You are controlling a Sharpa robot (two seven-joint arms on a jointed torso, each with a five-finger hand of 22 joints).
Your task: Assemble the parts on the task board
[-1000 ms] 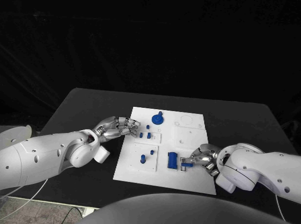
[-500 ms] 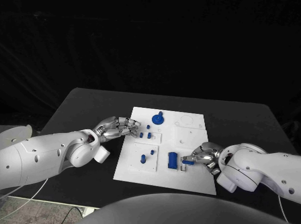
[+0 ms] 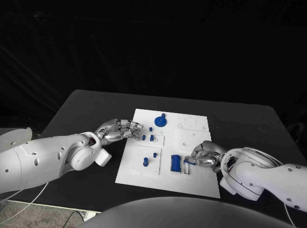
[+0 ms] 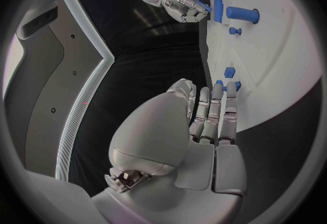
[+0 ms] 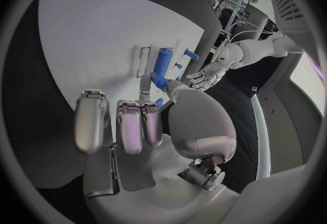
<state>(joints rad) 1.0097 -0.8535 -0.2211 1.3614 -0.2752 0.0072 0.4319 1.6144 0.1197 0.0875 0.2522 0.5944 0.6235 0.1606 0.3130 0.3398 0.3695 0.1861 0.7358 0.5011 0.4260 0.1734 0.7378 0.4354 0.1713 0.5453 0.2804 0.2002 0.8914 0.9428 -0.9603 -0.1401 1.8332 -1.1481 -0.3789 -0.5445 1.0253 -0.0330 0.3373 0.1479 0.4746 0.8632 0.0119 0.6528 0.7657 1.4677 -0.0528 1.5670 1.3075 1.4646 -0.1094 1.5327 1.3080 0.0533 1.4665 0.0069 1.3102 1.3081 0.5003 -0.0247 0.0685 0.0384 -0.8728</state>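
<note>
The white task board (image 3: 193, 138) lies mid-table with several blue parts on it. My right hand (image 3: 203, 156) is at the board's near right and pinches a small blue part (image 3: 188, 162) just right of the long blue block (image 3: 175, 163). In the right wrist view the thumb and fingers (image 5: 129, 126) close around that part (image 5: 157, 79) beside the block (image 5: 163, 59). My left hand (image 3: 118, 129) holds its fingers above the board's left edge and holds nothing; its straight fingers (image 4: 217, 112) are above and beside small blue pegs (image 4: 229, 72).
A round blue part (image 3: 160, 120) stands at the board's far left, small pegs (image 3: 148, 138) sit near my left fingers, and two more blue parts (image 3: 146, 161) lie on the near left plate. Black table (image 3: 249, 123) surrounds the board.
My right hand has shifted a little away from the near edge and turned, still with the small blue part by the long block. The left hand has stayed put.
</note>
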